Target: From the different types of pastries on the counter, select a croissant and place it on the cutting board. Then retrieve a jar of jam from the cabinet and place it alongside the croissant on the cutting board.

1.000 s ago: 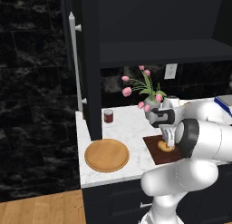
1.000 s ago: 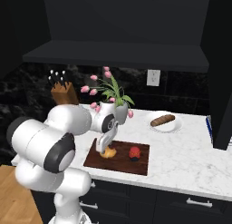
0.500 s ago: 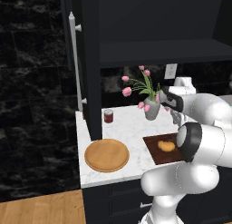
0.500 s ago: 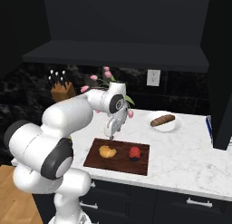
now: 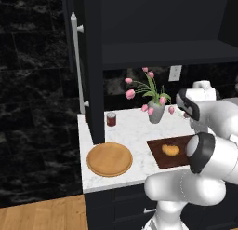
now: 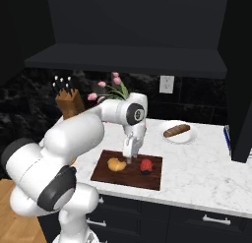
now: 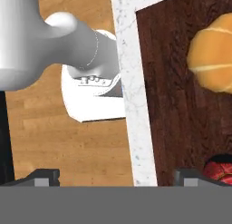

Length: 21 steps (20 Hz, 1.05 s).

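Desk: white marble-look stone w/ grey veining, smooth, slight sheen. Cutting board, lower centre: dark brown wood, visible grain, matt. Round plate, lower left: light wood, ring grain, satin. Croissant: golden, lumpy crust, matt. Jar of jam: red-orange, glossy. Cabinet, upper left: dark navy-black panels, smooth, matt; bar handle: silver metal, brushed. Vase, centre: grey, smooth ceramic look. Floor: light wood planks. Back wall: black stone, mottled, semi-gloss.
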{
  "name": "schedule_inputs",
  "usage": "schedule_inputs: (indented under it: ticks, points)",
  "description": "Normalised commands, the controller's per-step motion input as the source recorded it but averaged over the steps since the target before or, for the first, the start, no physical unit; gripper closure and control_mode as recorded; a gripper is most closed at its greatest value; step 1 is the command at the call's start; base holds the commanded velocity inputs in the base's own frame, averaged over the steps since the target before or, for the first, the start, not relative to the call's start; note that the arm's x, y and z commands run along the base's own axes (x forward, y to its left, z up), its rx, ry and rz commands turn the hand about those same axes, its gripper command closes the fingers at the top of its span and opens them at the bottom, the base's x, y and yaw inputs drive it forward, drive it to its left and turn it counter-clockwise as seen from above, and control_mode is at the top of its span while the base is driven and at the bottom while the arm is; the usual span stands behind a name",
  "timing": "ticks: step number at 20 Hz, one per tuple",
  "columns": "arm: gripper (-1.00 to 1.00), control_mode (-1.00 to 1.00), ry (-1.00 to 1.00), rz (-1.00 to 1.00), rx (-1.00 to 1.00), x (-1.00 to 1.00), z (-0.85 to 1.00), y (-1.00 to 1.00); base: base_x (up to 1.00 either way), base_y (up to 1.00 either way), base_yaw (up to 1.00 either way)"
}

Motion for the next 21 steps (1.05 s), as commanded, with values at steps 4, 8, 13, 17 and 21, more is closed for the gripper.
schedule_inputs:
  ticks: [4,8,13,17,21]
  points:
    - [-1.00,-1.00,0.09,0.01,0.00,-0.89,0.12,-0.55,0.00,0.00,0.00]
    - [-1.00,-1.00,-0.06,0.00,0.00,-0.71,0.03,-0.38,0.00,0.00,0.00]
    - [-1.00,-1.00,-0.01,0.00,0.00,-0.74,0.00,-0.35,0.00,0.00,0.00]
    - [-1.00,-1.00,0.00,0.00,0.00,-0.89,0.00,-0.40,0.00,0.00,0.00]
    - [-1.00,-1.00,0.00,0.00,0.01,-0.93,0.00,-0.25,0.00,0.00,0.00]
